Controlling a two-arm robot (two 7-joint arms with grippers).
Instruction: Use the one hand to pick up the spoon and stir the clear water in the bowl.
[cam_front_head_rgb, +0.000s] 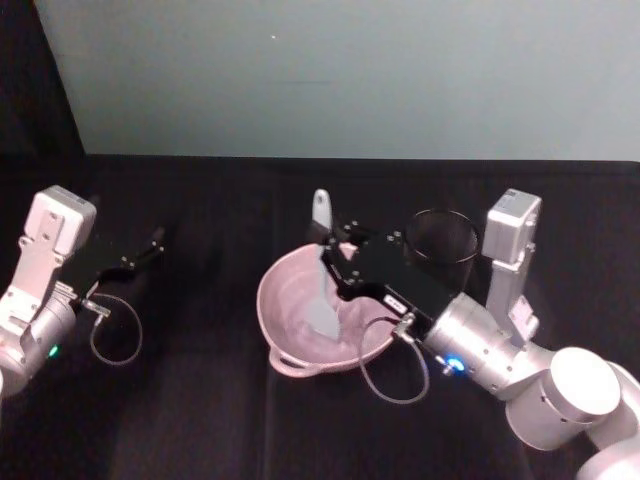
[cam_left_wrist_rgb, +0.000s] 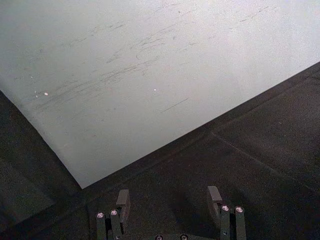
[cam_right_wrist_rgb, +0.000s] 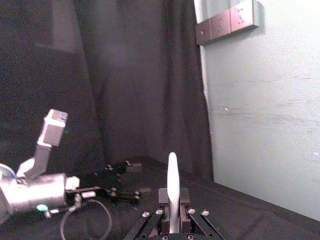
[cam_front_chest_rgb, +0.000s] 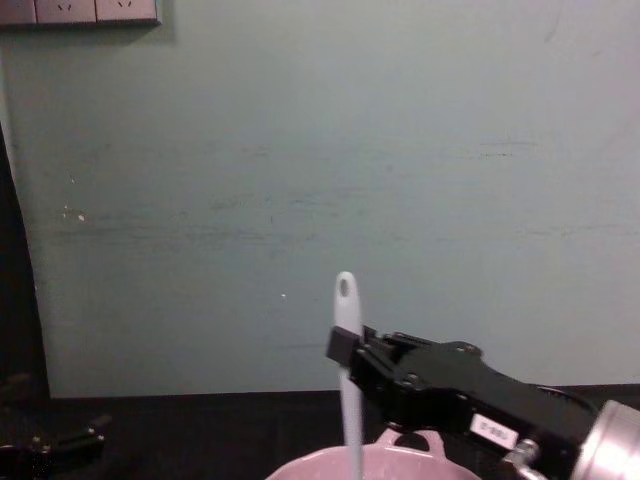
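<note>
The pale pink bowl (cam_front_head_rgb: 276, 291) sits mid-table, its small loop handle toward me, and its rim (cam_front_chest_rgb: 372, 464) shows low in the chest view. The white spoon (cam_front_head_rgb: 322, 300) stands nearly upright with its broad head down inside the bowl and its holed handle tip (cam_front_chest_rgb: 345, 290) sticking up. My right gripper (cam_front_head_rgb: 335, 258) reaches over the bowl from the right and is shut on the spoon's (cam_right_wrist_rgb: 172, 180) handle, seen between the fingers (cam_right_wrist_rgb: 163, 196) in the right wrist view. My left gripper (cam_front_head_rgb: 150, 246) is parked at the table's left, open, with nothing between its fingers (cam_left_wrist_rgb: 123, 199).
A black wire-mesh cup (cam_front_head_rgb: 443, 242) stands just behind and right of the bowl, close to my right forearm. The table is covered in black cloth, with a pale wall (cam_front_chest_rgb: 400, 150) behind it. A loose cable loop (cam_front_head_rgb: 116, 330) hangs by my left wrist.
</note>
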